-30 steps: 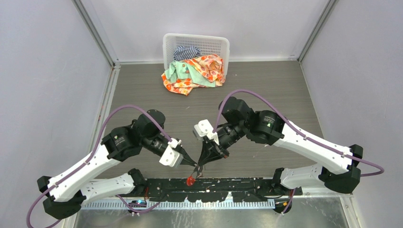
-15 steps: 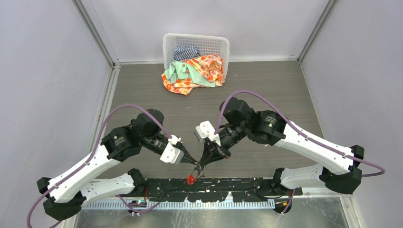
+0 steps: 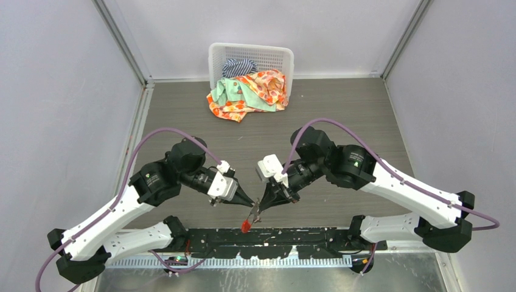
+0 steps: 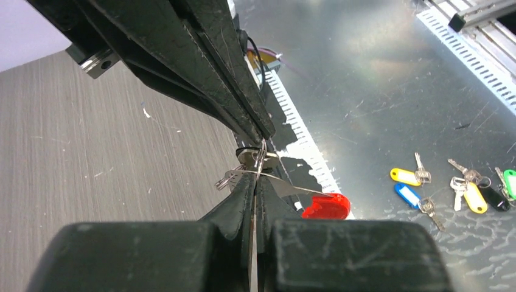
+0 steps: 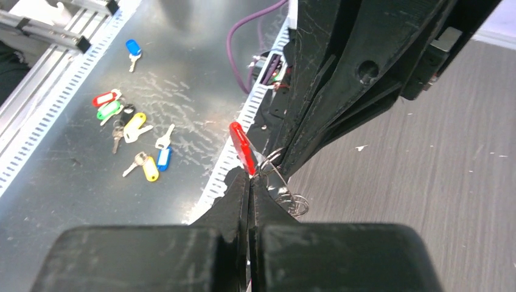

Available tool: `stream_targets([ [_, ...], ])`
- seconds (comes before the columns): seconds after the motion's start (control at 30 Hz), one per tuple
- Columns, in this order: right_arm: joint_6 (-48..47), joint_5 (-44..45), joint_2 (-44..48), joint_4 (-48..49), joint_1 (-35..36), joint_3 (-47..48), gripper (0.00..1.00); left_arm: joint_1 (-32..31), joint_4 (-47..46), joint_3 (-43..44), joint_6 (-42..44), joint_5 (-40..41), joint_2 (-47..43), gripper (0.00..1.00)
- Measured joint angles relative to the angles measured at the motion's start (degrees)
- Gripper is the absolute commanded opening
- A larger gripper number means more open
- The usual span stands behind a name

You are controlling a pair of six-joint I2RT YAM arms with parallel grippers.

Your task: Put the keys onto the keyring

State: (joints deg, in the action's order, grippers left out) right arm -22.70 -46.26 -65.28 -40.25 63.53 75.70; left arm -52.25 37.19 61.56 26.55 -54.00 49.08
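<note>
Since a second before, we saw the right arm [image 3: 389,179] shift slightly outward and the left arm [image 3: 122,210] turn inward. Beyond them, on the grey table [image 3: 353,115], stood a white basket [image 3: 252,56] spilling clothes [image 3: 246,92]. The left gripper [image 3: 248,202] and right gripper [image 3: 259,210] met tip to tip over the table's near edge, each with jaws pinched tight on the keyring [image 4: 258,165], held in the air between them. Its red tag [image 4: 327,206] hung below. Coloured tagged keys [image 4: 404,176] lay on the metal sheet [image 4: 377,73] underneath.
</note>
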Motion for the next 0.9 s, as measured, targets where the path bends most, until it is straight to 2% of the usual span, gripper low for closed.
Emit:
stream_targets([
  [0.4,9.0,7.5,9.6,14.0,0.0,-8.2,0.01,1.3,-10.6,0.2,-18.1,1.8,0.0,0.0],
  [0.53,10.7,9.4,10.8,16.8,-0.2,-8.6,0.05,2.0,-13.3,1.3,-23.4,3.3,0.3,0.0],
  [0.63,11.3,10.8,11.7,18.5,-0.4,-8.6,0.12,2.4,-15.0,2.1,-26.4,4.6,0.6,0.0],
  [0.73,12.0,11.8,12.3,19.5,-0.5,-8.6,0.28,2.8,-16.5,2.5,-28.5,5.7,0.6,0.0],
  [0.8,12.5,11.5,12.5,19.4,-0.3,-8.9,0.35,3.0,-19.3,3.3,-29.2,7.8,0.7,0.0],
  [0.9,12.6,11.9,12.0,19.1,0.1,-9.2,0.37,3.3,-22.1,4.0,-29.6,9.7,1.7,0.0],
])
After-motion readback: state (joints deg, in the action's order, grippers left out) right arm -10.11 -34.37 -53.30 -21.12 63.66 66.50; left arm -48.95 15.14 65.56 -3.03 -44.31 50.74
